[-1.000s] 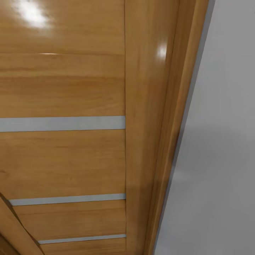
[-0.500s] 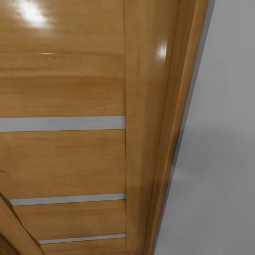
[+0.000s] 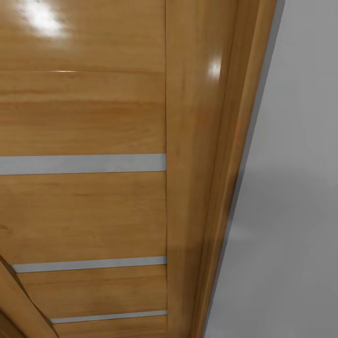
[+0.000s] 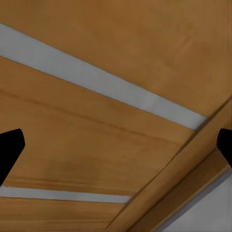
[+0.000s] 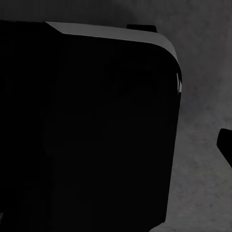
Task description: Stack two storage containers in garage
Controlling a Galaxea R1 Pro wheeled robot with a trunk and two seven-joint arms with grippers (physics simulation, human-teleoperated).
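Door (image 3: 84,117) loomed close, our left gripper (image 4: 116,150) gaped empty, right grip unreadable; we judged a bump likely.

Left hand (image 4: 116,150): two black fingertips (image 4: 9,150) sit at opposite edges of the left wrist view, spread wide apart, nothing between them. Right hand: one black fingertip (image 5: 225,145) pokes in at the edge of the right wrist view, beside a large black robot body part (image 5: 87,130); spread unclear.
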